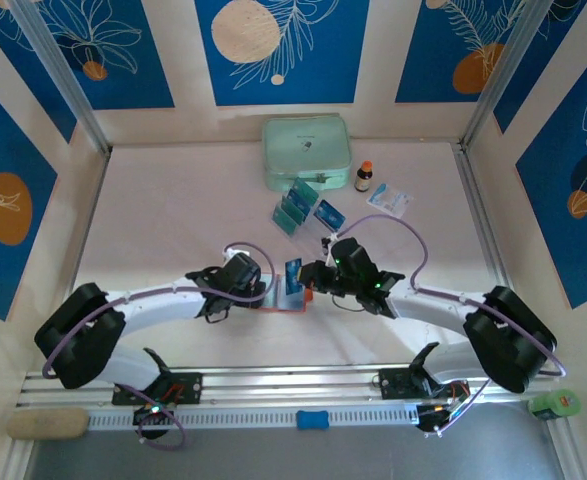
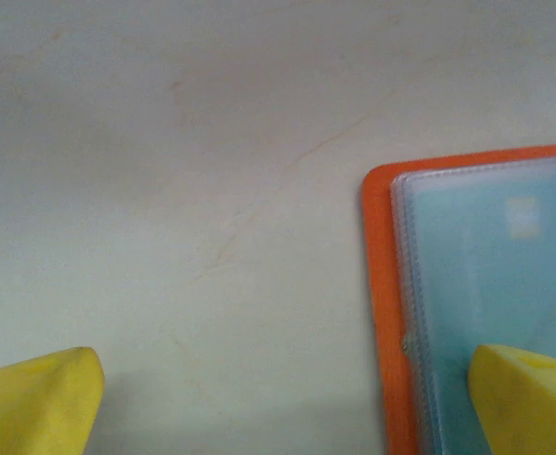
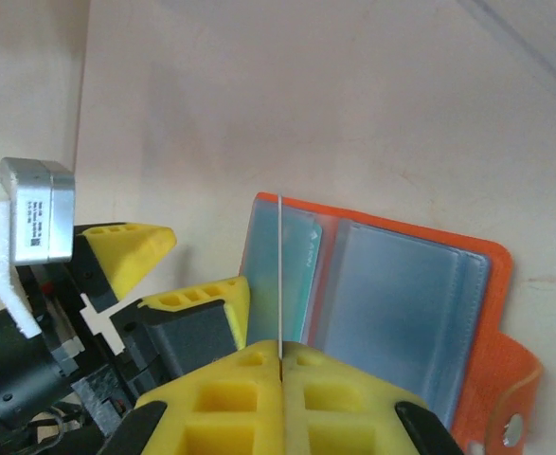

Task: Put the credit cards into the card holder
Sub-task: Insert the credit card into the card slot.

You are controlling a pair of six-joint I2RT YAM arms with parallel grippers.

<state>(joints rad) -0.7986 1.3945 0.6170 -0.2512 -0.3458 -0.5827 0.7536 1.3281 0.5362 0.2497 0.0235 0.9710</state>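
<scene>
The orange card holder (image 3: 491,284) lies open on the table, its clear pockets facing up, with one teal card (image 3: 301,270) tucked in the left pocket. My right gripper (image 3: 281,355) is shut on a credit card (image 3: 281,275), seen edge-on and standing upright over the right pocket. From above, this blue card (image 1: 293,275) stands between the two grippers. My left gripper (image 2: 287,403) is open. One of its yellow fingertips (image 2: 529,398) lies over the holder's pocket page (image 2: 495,265) and the other over bare table. More credit cards (image 1: 293,208) stand farther back.
A mint-green zip case (image 1: 307,152) sits at the back centre, with a small brown bottle (image 1: 363,176) and a white-and-blue sachet (image 1: 389,200) to its right. Another blue card (image 1: 329,214) stands behind the right gripper. Enclosure walls ring the table.
</scene>
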